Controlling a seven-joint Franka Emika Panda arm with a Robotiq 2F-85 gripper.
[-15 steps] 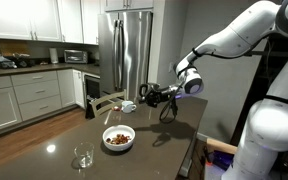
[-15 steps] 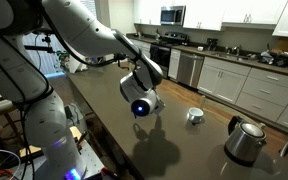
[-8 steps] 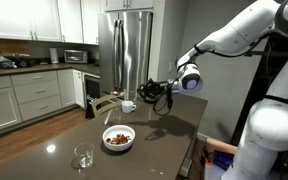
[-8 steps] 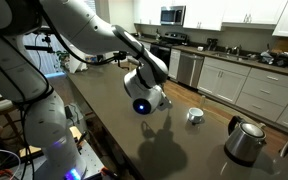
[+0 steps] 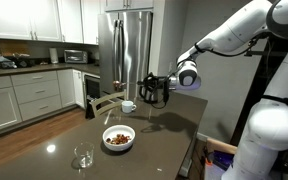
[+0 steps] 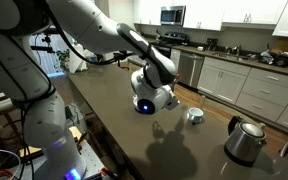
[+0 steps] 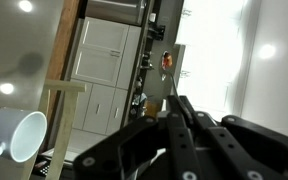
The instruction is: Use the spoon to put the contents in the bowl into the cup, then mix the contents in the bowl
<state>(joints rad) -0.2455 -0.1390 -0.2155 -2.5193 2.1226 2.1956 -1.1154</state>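
Observation:
My gripper (image 5: 152,90) hangs above the dark table, to the right of the small white cup (image 5: 128,105) and behind the white bowl (image 5: 119,138). The bowl holds a heap of brown and reddish contents (image 5: 117,137). In the wrist view the gripper (image 7: 177,103) is shut on the thin handle of the spoon (image 7: 167,62), whose reddish-looking head sticks out past the fingertips. The cup (image 7: 14,135) lies at the lower left of that view, its mouth facing the camera. In an exterior view the cup (image 6: 194,115) stands just right of the robot's wrist.
A clear glass (image 5: 83,157) stands near the table's front edge, left of the bowl. A metal kettle (image 6: 246,140) sits at one end of the table. A wooden chair back (image 5: 104,100) rises beside the cup. A steel fridge (image 5: 129,45) stands behind.
The gripper has risen a little and shifted toward the cup, still shut on the spoon. Bowl, cup and glass have not moved.

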